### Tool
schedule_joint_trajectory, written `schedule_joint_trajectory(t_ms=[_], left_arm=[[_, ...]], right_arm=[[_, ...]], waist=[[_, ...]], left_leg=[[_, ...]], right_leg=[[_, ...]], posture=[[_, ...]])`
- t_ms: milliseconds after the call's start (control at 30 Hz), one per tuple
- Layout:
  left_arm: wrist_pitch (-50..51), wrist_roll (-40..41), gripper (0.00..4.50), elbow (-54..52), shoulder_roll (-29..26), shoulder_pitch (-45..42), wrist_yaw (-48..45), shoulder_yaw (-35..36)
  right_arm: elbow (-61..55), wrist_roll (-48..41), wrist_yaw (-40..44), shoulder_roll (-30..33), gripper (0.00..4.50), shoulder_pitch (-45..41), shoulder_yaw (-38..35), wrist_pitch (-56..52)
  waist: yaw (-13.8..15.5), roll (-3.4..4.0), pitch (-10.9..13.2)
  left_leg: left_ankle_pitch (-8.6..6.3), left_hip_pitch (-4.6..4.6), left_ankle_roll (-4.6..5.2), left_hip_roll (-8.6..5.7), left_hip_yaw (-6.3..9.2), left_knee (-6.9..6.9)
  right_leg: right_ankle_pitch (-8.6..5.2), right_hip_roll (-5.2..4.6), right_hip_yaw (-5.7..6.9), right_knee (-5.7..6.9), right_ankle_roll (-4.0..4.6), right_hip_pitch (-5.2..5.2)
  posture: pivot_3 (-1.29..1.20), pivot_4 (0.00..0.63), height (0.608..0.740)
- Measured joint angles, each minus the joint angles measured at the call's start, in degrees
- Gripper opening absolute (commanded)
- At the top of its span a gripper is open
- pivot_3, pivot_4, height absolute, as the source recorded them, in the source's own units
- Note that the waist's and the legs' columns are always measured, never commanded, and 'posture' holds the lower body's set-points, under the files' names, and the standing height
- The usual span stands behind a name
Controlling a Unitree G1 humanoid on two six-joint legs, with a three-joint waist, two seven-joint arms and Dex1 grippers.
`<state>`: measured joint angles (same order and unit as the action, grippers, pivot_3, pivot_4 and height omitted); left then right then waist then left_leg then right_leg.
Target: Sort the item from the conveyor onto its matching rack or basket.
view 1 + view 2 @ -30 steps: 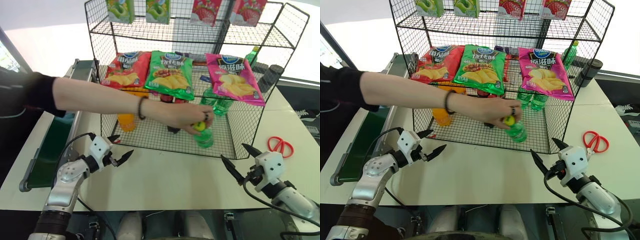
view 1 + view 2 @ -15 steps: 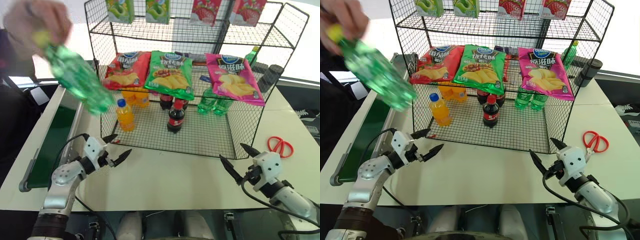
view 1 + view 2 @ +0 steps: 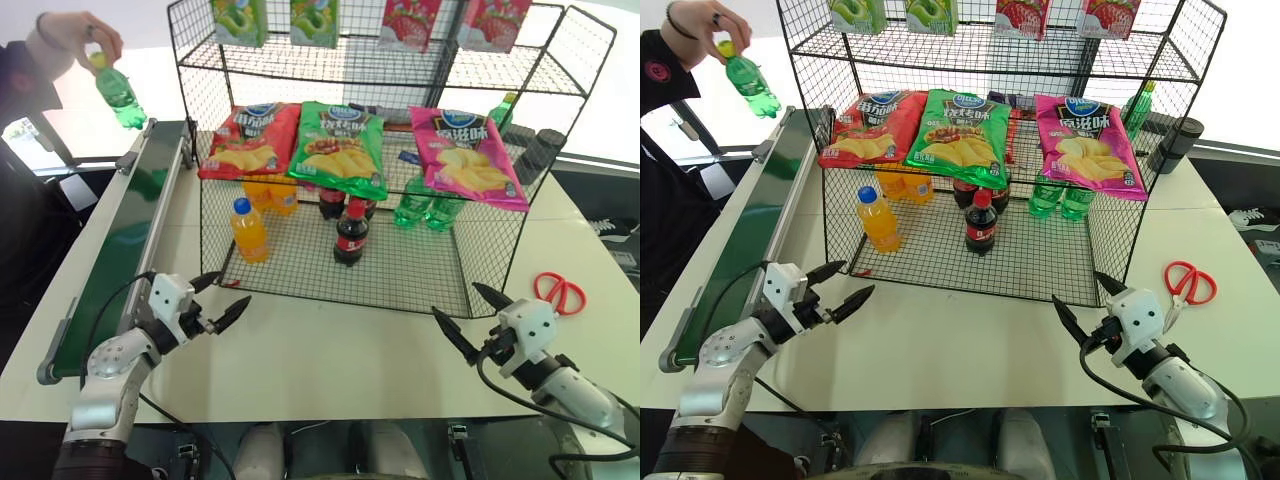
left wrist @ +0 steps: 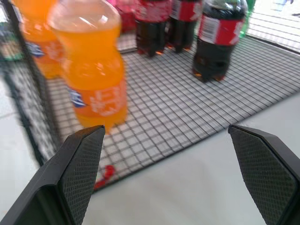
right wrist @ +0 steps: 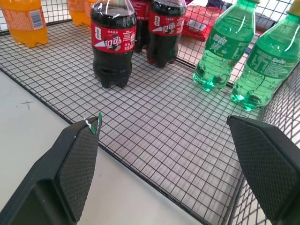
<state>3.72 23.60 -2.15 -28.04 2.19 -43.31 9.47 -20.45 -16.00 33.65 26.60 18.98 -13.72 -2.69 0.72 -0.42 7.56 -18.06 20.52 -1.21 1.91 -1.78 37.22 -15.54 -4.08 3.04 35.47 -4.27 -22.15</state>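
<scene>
A small clear-green soda bottle (image 3: 118,96) with a yellow cap hangs tilted, cap uppermost, from a person's hand (image 3: 82,35) above the far end of the conveyor (image 3: 120,232), not touching the belt. The conveyor is a long, narrow dark green belt in a grey metal frame, running along the left side of the surface. Just beside it stands the black wire-mesh rack (image 3: 455,270), tiered, with its widest bottom tier a mesh-walled basket.
</scene>
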Motion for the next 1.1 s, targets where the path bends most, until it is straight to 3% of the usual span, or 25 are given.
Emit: schedule_joint_trajectory(t_ms=[333,533,800,1100], left_arm=[[4.8,6.0,4.50,-3.1,3.5,0.2,10.5,10.7],[3.1,5.3,4.50,3.8,4.6,-3.5,20.5,18.4],[-1.1,0.6,4.50,12.7,4.6,-6.7,28.1,20.8],[-5.8,-2.4,4.50,19.6,4.6,-9.2,33.7,21.6]], right_arm=[[-1.1,-0.7,1.5,0.7,4.45,-4.3,4.4,-4.9],[-5.6,-1.2,1.7,-0.7,4.45,-10.6,12.7,-9.9],[-8.2,-0.6,0.9,-5.2,4.45,-15.1,24.1,-12.6],[-8.3,1.8,0.9,-3.5,4.45,-17.0,24.7,-12.2]], waist=[[-0.1,-0.02,0.0],[0.0,-0.18,0.0],[0.0,-0.41,-0.1],[-0.1,-0.47,-0.2]], left_leg=[[0.00,-0.02,0.00,0.01,0.00,0.00],[0.00,-0.01,0.00,-0.01,0.02,0.01],[0.00,0.02,0.00,-0.02,0.02,0.01],[0.00,0.01,-0.01,-0.04,-0.01,0.00]], right_leg=[[0.00,0.00,0.00,0.01,-0.01,0.00],[0.01,0.10,0.04,0.01,-0.02,0.00],[0.01,0.06,0.10,0.00,-0.03,-0.02],[0.02,-0.04,0.11,0.00,-0.04,-0.03]], posture=[[0.00,0.150,0.740],[0.00,0.150,0.740],[0.00,0.150,0.740],[0.00,0.150,0.740]])
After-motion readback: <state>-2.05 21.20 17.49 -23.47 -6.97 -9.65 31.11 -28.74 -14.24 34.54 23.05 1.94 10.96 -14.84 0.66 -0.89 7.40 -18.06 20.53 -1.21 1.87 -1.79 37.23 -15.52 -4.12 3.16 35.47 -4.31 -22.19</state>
